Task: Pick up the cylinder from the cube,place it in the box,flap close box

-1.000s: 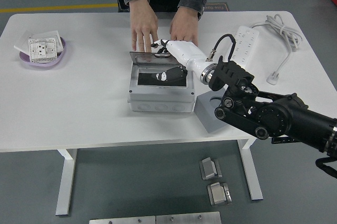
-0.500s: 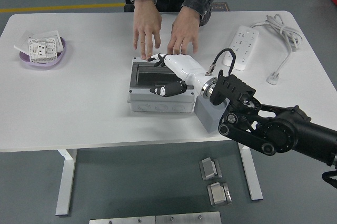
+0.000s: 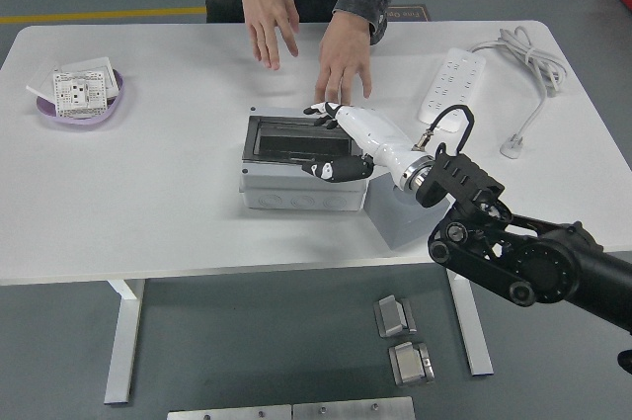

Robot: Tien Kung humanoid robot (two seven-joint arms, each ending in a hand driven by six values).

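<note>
The grey box [image 3: 286,188] stands mid-table with its dark flap [image 3: 291,137] lying flat over the opening. My right hand [image 3: 318,140], white with black fingers [image 3: 321,111], hovers at the box's right end with its fingers spread and holding nothing; the thumb is at the front rim. The grey cube [image 3: 395,217] sits just right of the box, partly under my forearm. The cylinder is not visible anywhere. A person at the far side has one hand [image 3: 346,56] low over the table behind the box and the other hand [image 3: 272,20] raised.
A purple bowl [image 3: 111,104] of white parts sits at far left. A white power strip [image 3: 452,91] with its cable [image 3: 528,69] lies at the right rear. Metal blocks [image 3: 403,341] lie on the floor below.
The box's flap went from standing open to lying flat. One of the person's hands drew back from the box toward the far edge. My right hand shifted right and slightly toward the front.
</note>
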